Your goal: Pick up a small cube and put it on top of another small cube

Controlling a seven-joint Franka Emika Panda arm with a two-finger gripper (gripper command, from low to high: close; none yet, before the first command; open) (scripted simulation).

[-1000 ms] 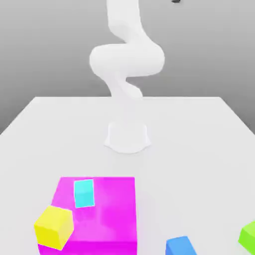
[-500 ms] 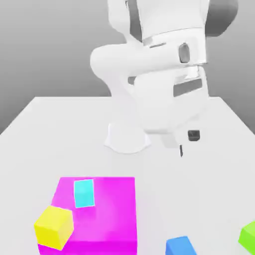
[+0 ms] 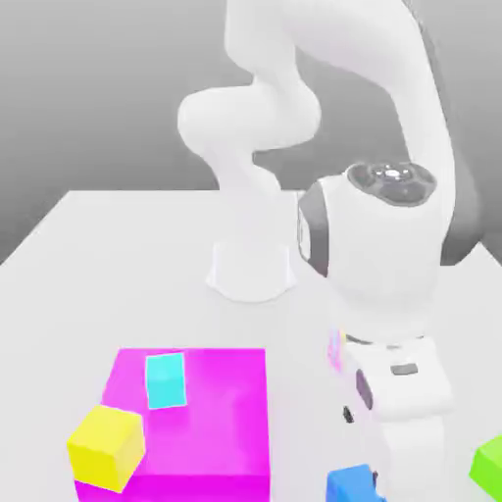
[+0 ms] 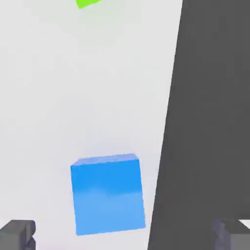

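The blue cube [image 4: 108,193], smooth, matte and sharp-edged, sits on the plain white surface [image 3: 118,255] at the exterior view's 5 o'clock, just beside the glossy white arm's wrist, with the claw [image 4: 122,237] above it, its dark fingertips [image 4: 17,233] spread wide apart and holding nothing. The yellow cube [image 3: 106,447] lies at 7 o'clock on the big magenta block [image 3: 216,412], which carries a cyan cube [image 3: 166,380]. A green cube [image 3: 487,464] sits at 4 o'clock.

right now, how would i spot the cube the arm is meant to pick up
Start at the big magenta block near the table's front edge. Move toward the exterior view's right, under the open gripper, to the small blue cube. It is darker than the cyan cube on the block.
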